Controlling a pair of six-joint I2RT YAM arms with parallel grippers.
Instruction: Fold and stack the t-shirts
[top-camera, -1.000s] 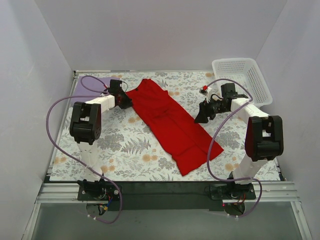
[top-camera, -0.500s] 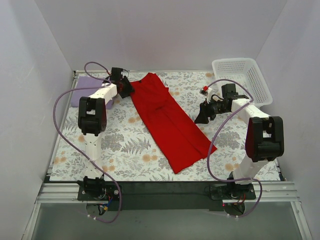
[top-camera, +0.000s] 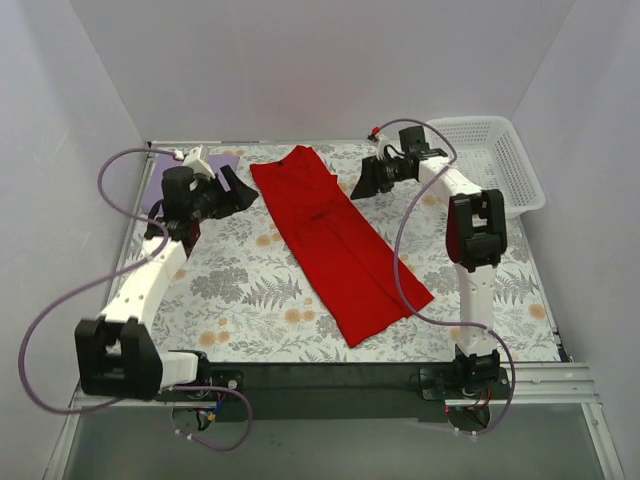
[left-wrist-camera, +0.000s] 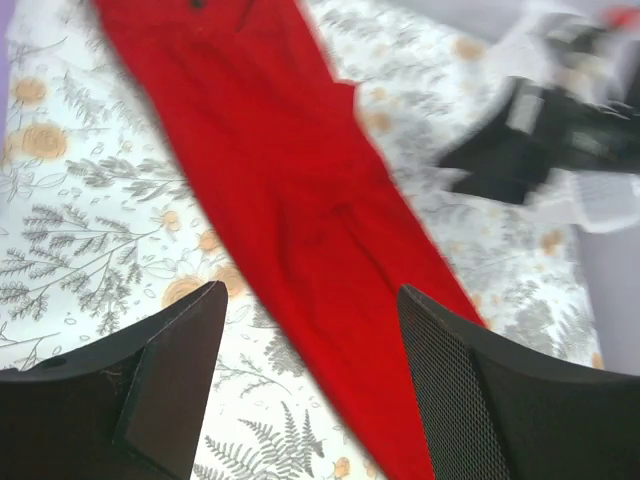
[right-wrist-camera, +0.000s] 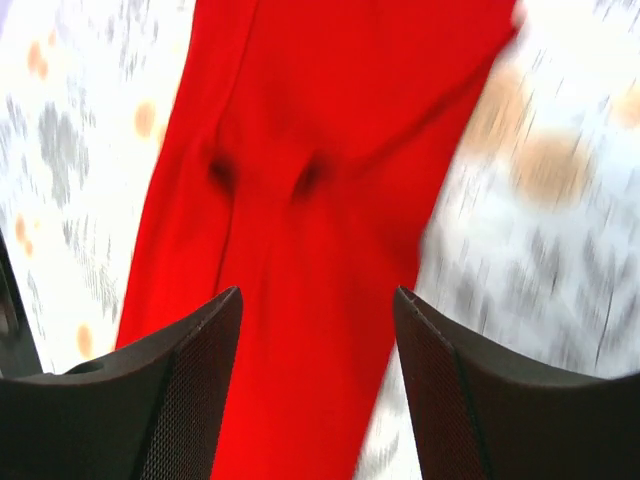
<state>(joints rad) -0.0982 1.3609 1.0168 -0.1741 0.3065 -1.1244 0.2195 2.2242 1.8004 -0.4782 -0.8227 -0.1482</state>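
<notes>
Red t-shirt (top-camera: 340, 245): lies flat as a long narrow strip on the floral table cover (top-camera: 240, 290). It runs diagonally from the far middle of the table toward the near right. Two small creases show near its far end.
Lavender t-shirt (top-camera: 152, 208): sits at the far left corner, partly hidden behind the left arm; a good part of it still shows.
Left gripper (top-camera: 240, 190): hovers just left of the red t-shirt's far end, pointing toward it. The jaws stand apart with nothing between the fingers (left-wrist-camera: 160, 390).
Right gripper (top-camera: 362, 183): hovers just right of the same far end, facing the left gripper across the strip. The jaws stand apart and empty. The wrist view is blurred, with red cloth below the fingers (right-wrist-camera: 170, 400).
Contact: neither gripper touches the cloth.
Basket (top-camera: 520, 170): white mesh, at the far right corner, well apart from both shirts.
</notes>
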